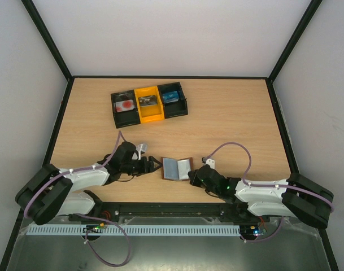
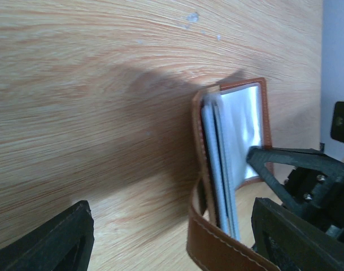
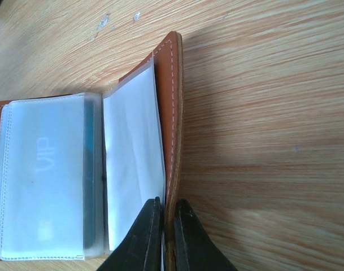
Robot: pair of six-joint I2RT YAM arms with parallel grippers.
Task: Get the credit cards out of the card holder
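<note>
The card holder (image 1: 176,168) lies open on the table between the arms, brown leather with frosted plastic sleeves (image 3: 44,175). A dark teal edge (image 3: 90,169) shows through the sleeve marked VIP; I cannot tell whether it is a card. My right gripper (image 3: 169,226) is shut on the holder's right cover, which stands tilted up. My left gripper (image 2: 172,243) is open at the holder's left side. Its fingers (image 2: 47,243) straddle the brown tab (image 2: 217,243) without touching it. A blue credit card (image 1: 170,95) lies in the tray's right bin.
The black-and-yellow three-bin tray (image 1: 149,115) stands at the back of the table, with a red-and-white item (image 1: 125,105) in its left bin and another item (image 1: 147,101) in the yellow one. Purple cables loop beside both arms. Black frame rails edge the table.
</note>
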